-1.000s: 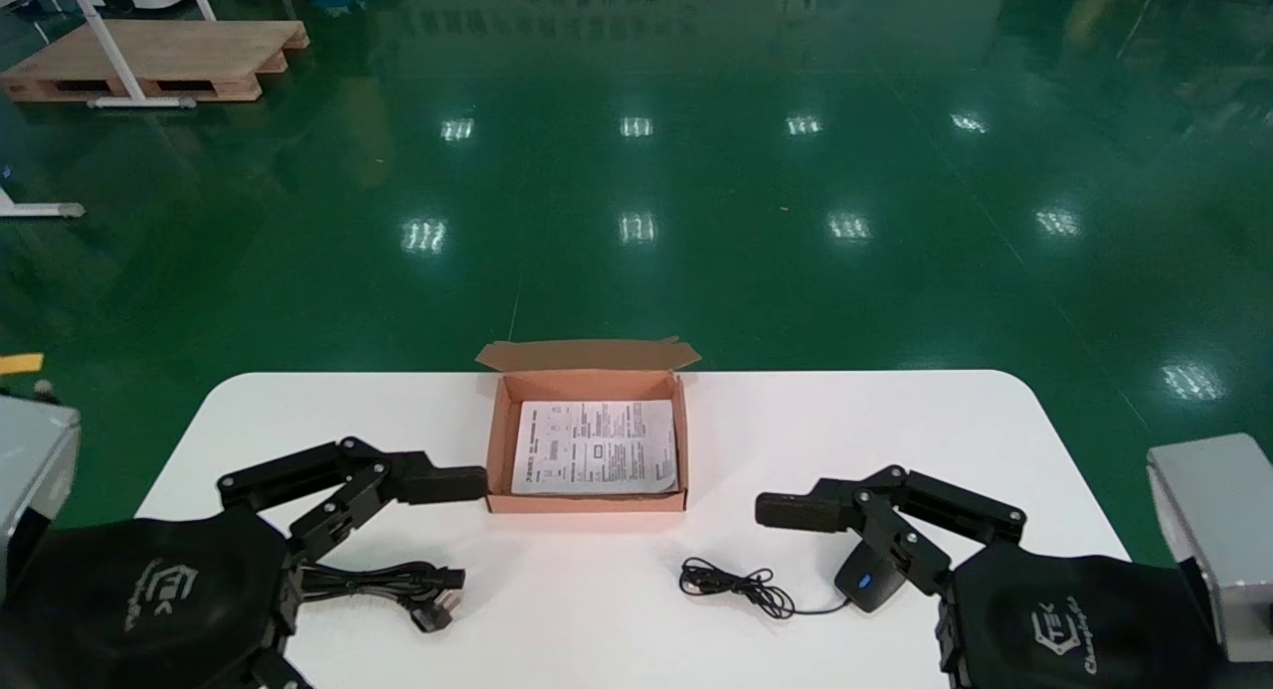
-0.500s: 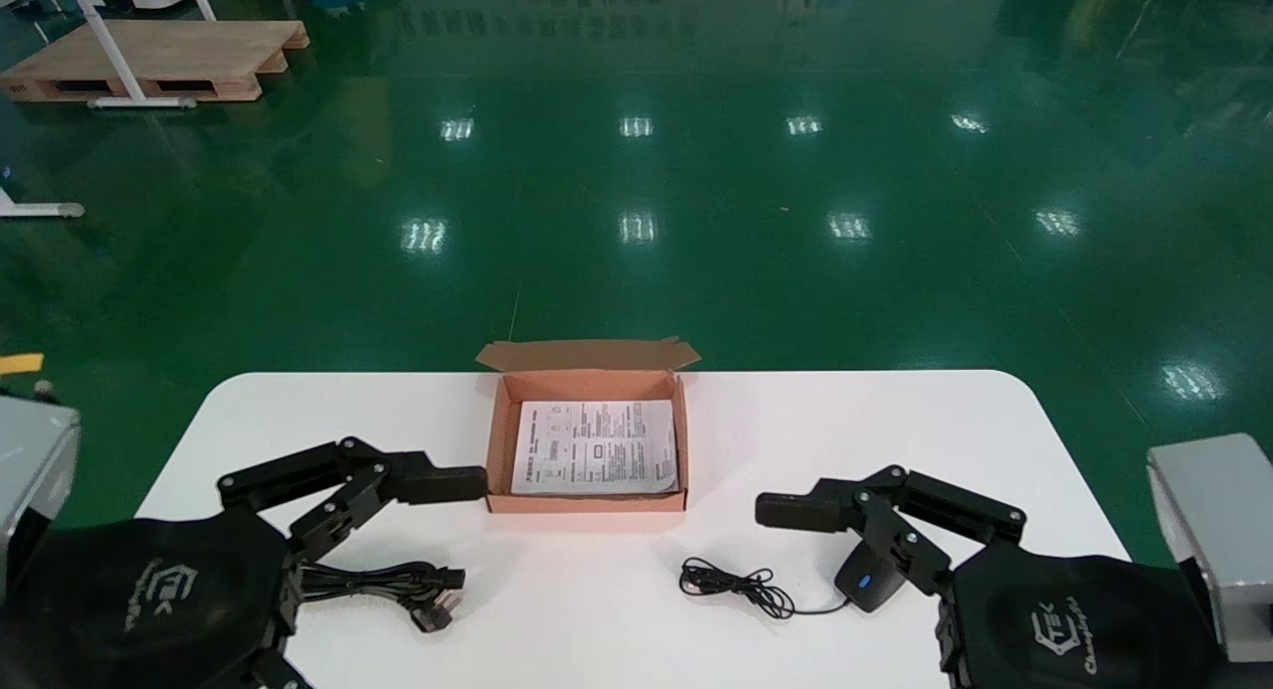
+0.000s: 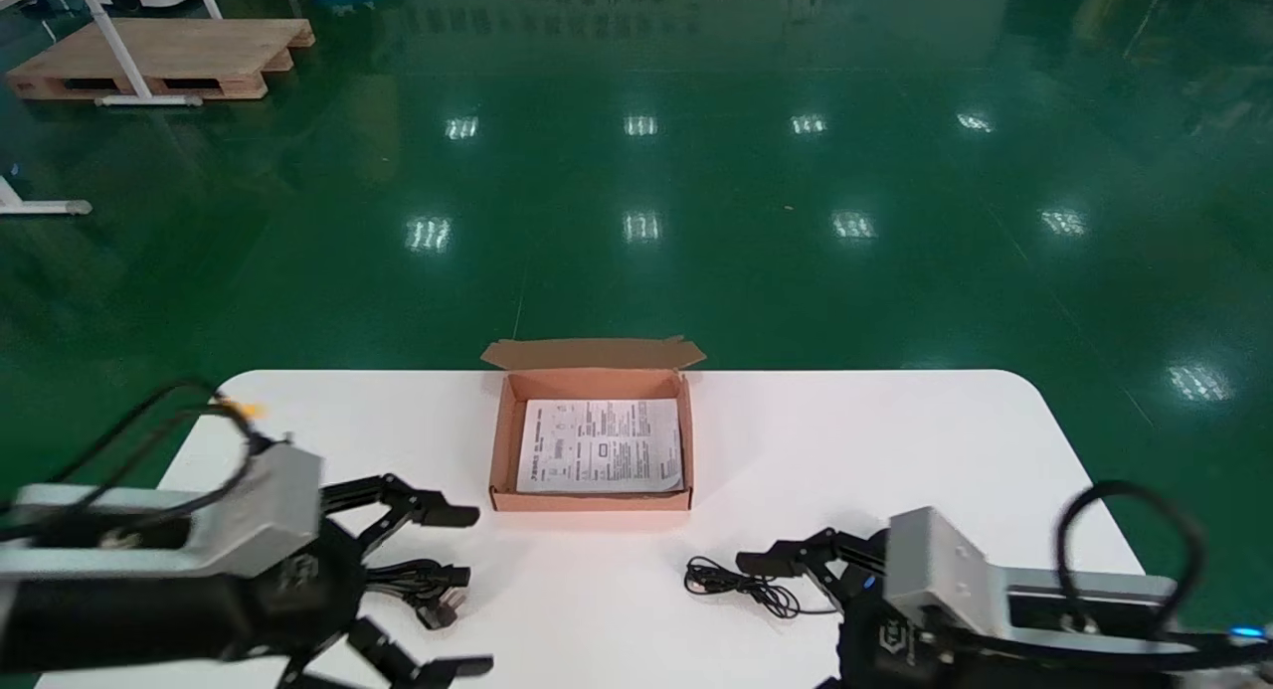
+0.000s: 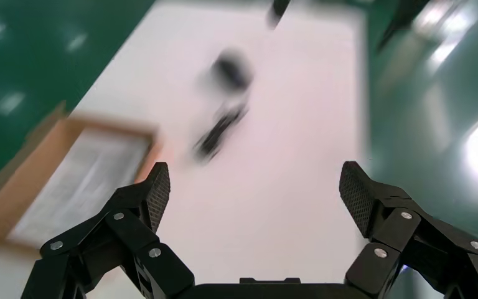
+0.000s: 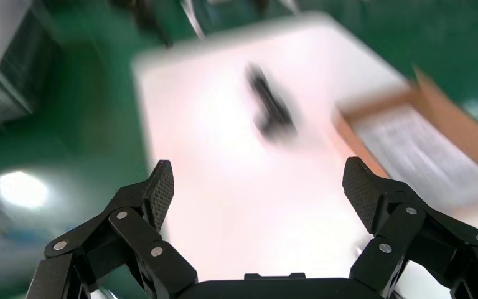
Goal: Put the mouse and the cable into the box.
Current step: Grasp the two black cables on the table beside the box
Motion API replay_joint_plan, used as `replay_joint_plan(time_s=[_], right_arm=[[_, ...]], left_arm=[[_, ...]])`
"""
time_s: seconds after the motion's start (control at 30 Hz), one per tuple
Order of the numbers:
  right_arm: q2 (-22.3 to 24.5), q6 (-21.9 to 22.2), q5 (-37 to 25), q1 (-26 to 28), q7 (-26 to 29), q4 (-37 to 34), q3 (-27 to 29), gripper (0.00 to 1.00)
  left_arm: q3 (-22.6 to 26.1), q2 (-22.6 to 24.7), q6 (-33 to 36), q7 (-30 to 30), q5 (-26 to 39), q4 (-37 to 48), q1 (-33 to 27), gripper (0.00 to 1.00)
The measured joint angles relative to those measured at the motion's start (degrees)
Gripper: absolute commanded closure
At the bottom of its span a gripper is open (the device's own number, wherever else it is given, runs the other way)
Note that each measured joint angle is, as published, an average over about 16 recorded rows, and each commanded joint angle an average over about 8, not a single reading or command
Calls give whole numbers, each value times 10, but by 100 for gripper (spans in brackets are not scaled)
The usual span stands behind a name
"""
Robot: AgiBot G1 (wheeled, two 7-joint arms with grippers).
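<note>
White table (image 3: 895, 440) on green floor (image 3: 636, 172); open box (image 3: 592, 501) at centre. Bundled cable (image 3: 418, 582), likely limp, best gripped mid-bundle, lies just beside the left gripper (image 4: 254, 187), fingers spread. Mouse (image 4: 231, 70), apparently beneath the right gripper (image 5: 258, 187), fingers spread; probably rigid, light, take its flanks.

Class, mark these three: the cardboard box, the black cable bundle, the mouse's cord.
cardboard box (image 3: 592, 500): head view, front wall.
black cable bundle (image 3: 410, 577): head view, its strands.
mouse cord (image 3: 741, 583): head view, coiled loops.

One box (image 3: 593, 499), one leaflet (image 3: 600, 445), one power cable (image 3: 413, 580), one mouse cord (image 3: 744, 587).
</note>
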Motion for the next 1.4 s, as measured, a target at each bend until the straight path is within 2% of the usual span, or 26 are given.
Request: replay_joint_plan(time_s=[0.17,0.33,0.5,0.83,1.03,1.4], right_arm=[[-22,59,-100,10,5,9,-28,0],[-32,86,-142,13,7,11,-39,0],[-39,93,-157,13,11,9,-44,0],[-52,101,-179,18,34,15,-56,0],[-56,105,-194,18,48,20,-63,0],[-54,102,-193,18,47,24,-63,0]], left_arm=[[37,48,-35,25,88,64,-52,0],[49,74,-53,46,113,104,-72,0],[62,80,-60,48,136,115,-78,0],[113,109,-79,61,246,160,-95,0],[140,138,-88,92,298,229,-120,0],[159,189,-107,176,327,356,-164,0]])
